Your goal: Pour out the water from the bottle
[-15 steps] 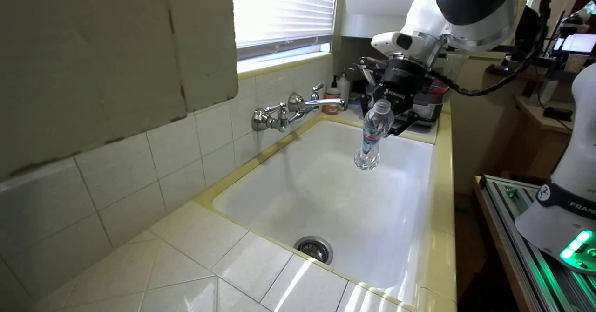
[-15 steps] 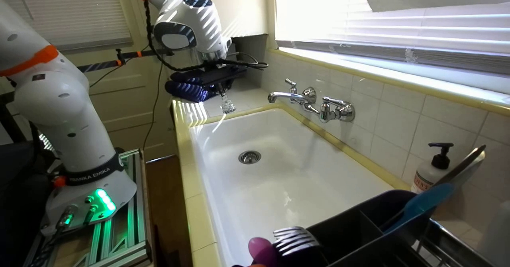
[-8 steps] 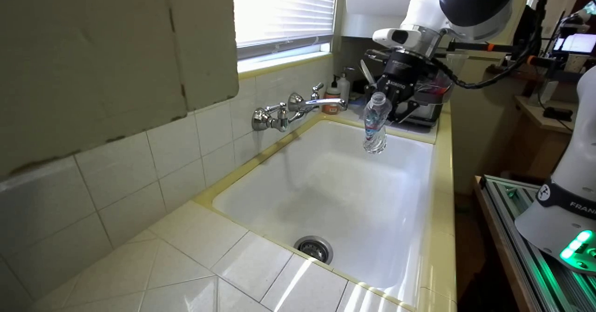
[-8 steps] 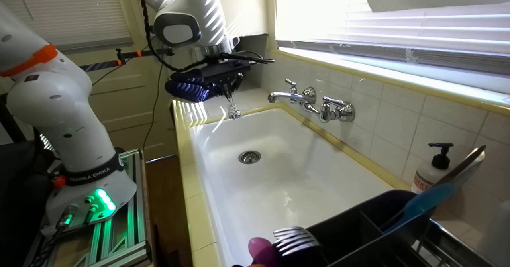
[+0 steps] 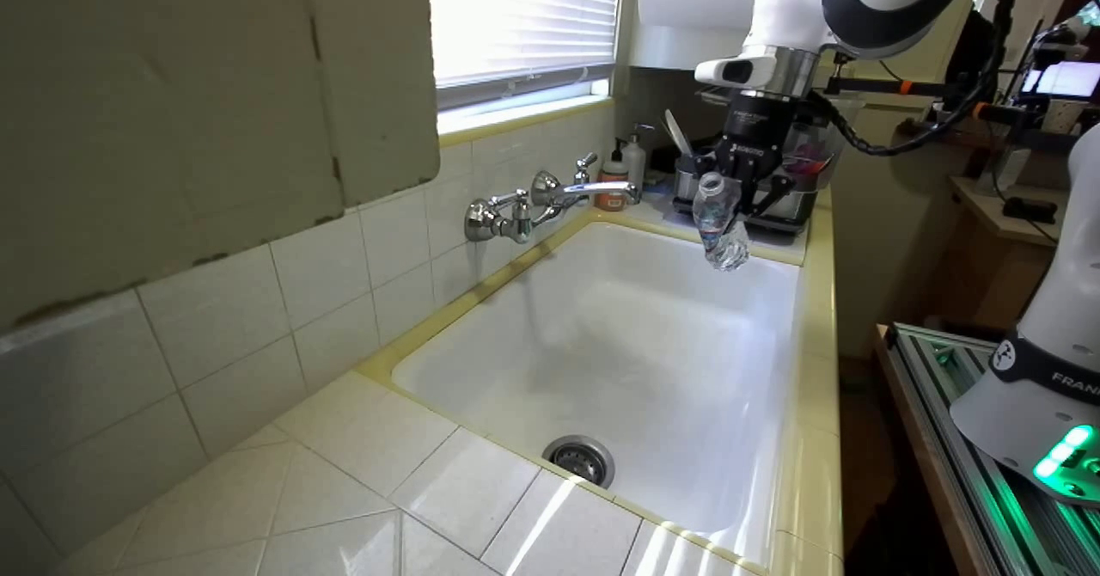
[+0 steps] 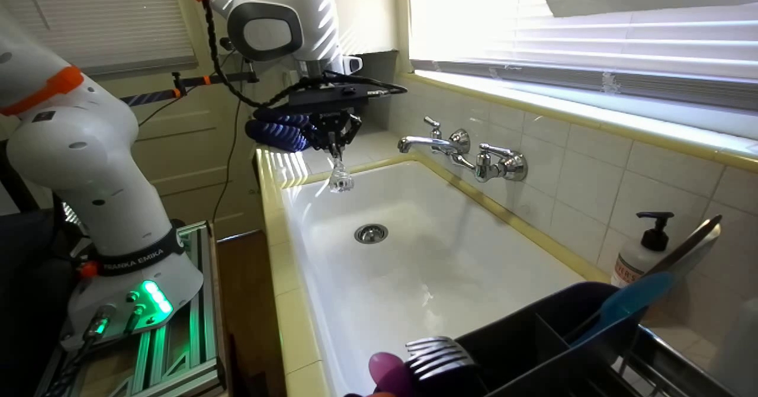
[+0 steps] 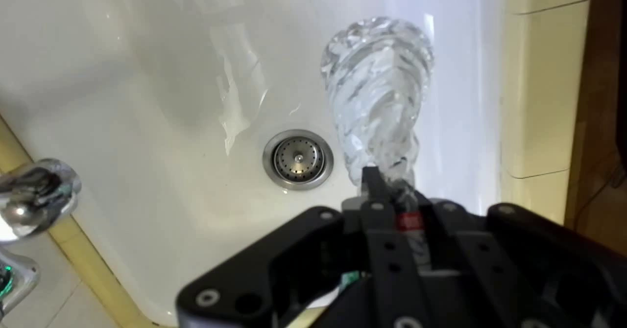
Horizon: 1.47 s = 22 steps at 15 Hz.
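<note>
The bottle (image 5: 712, 215) is clear and ribbed with a blue-and-white label. It is squeezed in at the middle, and its uncapped mouth points up with a slight tilt. My gripper (image 5: 737, 213) is shut on it, holding it high above the white sink (image 5: 636, 361). In an exterior view the bottle's ribbed base (image 6: 341, 180) hangs below the gripper (image 6: 335, 146). In the wrist view the bottle (image 7: 377, 83) extends beyond the fingertips (image 7: 389, 186), and its red-edged label shows between the fingers. I cannot make out the water inside.
The drain (image 7: 299, 159) is in the sink floor. A chrome faucet (image 6: 435, 143) juts from the tiled wall over the sink. A black utensil caddy (image 6: 533, 338) stands at the sink's end. Soap bottles (image 5: 613, 182) stand by the wall. A dark blue cloth item (image 6: 278, 135) lies on the counter.
The wrist has turned, bringing the gripper closer to pointing straight down. The bottle, still held, has changed its tilt, its base swinging rightward and up in an exterior view.
</note>
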{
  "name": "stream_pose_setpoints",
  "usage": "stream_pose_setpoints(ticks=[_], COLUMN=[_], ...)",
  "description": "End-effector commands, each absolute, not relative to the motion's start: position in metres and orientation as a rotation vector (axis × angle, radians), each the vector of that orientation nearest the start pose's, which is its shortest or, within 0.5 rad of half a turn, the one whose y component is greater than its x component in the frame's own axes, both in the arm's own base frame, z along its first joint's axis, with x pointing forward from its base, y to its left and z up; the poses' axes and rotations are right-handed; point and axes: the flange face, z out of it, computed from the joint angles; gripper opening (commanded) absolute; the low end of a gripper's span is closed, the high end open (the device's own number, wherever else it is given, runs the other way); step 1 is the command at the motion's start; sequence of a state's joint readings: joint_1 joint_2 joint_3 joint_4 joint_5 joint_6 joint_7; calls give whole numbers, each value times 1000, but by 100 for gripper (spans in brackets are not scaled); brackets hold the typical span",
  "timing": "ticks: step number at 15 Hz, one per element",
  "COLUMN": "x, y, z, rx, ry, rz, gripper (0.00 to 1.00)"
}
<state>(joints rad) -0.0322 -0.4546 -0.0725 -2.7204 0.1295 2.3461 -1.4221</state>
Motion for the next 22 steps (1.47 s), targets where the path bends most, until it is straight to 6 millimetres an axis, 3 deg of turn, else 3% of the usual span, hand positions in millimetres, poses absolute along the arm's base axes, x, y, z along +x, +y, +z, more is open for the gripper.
stream_pose_setpoints(ticks=[1, 2, 3, 4, 12, 13, 22], x=[369, 369, 374, 374, 374, 374, 385], y=[-47, -48, -44, -45, -44, -44, -74], z=[387, 389, 379, 381, 378, 378, 390], rx=[-2585, -2584, -2560, -2563, -2554, -2554, -2738], ry=[-1741, -1734, -1754, -1750, -1750, -1750, -1817], rz=[-105, -102, -140, -141, -138, -138, 120], gripper=[2, 2, 2, 6, 6, 2, 2])
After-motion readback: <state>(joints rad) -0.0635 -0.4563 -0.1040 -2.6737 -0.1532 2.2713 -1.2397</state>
